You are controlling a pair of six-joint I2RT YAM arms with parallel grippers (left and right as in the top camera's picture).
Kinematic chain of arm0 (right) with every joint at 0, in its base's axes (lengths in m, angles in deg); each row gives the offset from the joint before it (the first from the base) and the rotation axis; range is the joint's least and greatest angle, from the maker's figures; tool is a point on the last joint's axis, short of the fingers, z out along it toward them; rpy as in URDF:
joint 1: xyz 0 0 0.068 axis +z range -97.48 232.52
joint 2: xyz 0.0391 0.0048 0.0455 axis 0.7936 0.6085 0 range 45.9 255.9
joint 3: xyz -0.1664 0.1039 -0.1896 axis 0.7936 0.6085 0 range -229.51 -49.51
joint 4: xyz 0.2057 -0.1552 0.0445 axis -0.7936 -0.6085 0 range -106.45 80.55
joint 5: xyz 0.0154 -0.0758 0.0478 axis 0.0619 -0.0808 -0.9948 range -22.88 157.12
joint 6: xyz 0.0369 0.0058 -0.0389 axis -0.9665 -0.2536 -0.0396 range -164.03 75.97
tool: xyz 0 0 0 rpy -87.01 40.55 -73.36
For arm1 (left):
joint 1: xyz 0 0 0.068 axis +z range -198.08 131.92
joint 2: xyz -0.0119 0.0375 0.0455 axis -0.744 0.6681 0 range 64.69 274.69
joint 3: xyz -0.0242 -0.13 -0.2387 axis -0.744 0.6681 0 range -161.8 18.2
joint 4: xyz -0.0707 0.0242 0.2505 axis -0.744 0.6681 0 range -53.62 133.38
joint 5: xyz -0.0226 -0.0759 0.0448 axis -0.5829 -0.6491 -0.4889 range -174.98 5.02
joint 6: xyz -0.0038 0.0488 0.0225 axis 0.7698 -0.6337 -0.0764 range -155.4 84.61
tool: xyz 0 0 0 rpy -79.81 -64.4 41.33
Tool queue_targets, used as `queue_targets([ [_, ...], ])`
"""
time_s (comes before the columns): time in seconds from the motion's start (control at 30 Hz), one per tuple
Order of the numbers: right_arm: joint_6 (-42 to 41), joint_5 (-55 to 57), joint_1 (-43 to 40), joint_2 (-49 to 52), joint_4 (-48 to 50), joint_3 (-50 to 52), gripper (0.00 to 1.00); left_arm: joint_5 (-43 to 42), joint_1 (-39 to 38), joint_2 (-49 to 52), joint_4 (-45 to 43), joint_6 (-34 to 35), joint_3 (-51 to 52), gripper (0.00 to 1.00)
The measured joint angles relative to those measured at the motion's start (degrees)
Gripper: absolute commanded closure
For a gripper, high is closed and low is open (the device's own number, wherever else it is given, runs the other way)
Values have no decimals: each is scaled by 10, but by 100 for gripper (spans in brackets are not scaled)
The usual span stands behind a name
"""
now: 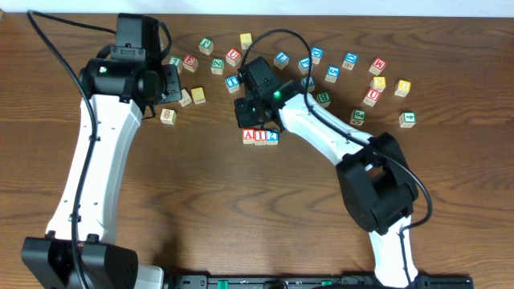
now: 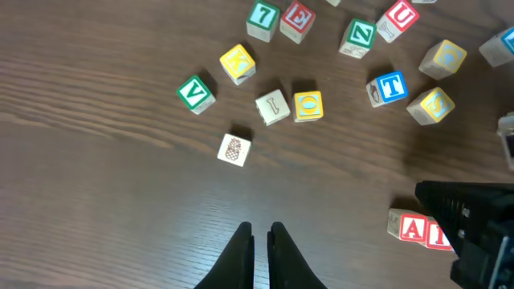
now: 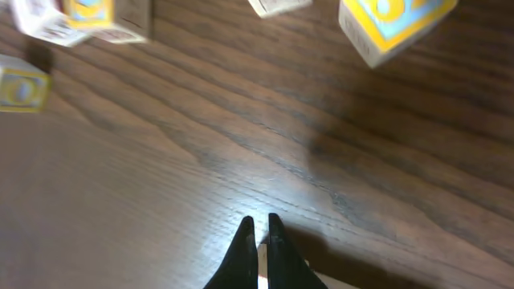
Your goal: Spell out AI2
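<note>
Three cubes lie side by side in a row: the red A (image 1: 248,136), the red I (image 1: 260,136) and a blue-bordered cube, the 2 (image 1: 272,136). My right gripper (image 1: 257,123) hovers just behind that row, shut and holding nothing. In the right wrist view its tips (image 3: 259,225) are pressed together over bare wood, with a pale cube edge (image 3: 261,269) showing beneath them. My left gripper (image 1: 172,83) is up at the left, also shut and empty (image 2: 261,230). From there the A (image 2: 412,229) shows at the right, and the I is partly behind the right arm.
Loose letter cubes are scattered across the back of the table, from a green 7 (image 2: 263,16) to a green one at the far right (image 1: 407,119). A pale pineapple cube (image 2: 234,149) and a yellow O (image 2: 308,105) lie near my left gripper.
</note>
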Motion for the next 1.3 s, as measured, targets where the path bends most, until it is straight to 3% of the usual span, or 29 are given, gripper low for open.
queue_targets([
  [0.97, -27, 9, 14, 25, -26, 0, 99, 6, 0, 6, 2, 0, 1, 92],
  [1.3, 1, -3, 12, 25, -57, -35, 99, 6, 0, 6, 2, 0, 2, 92],
])
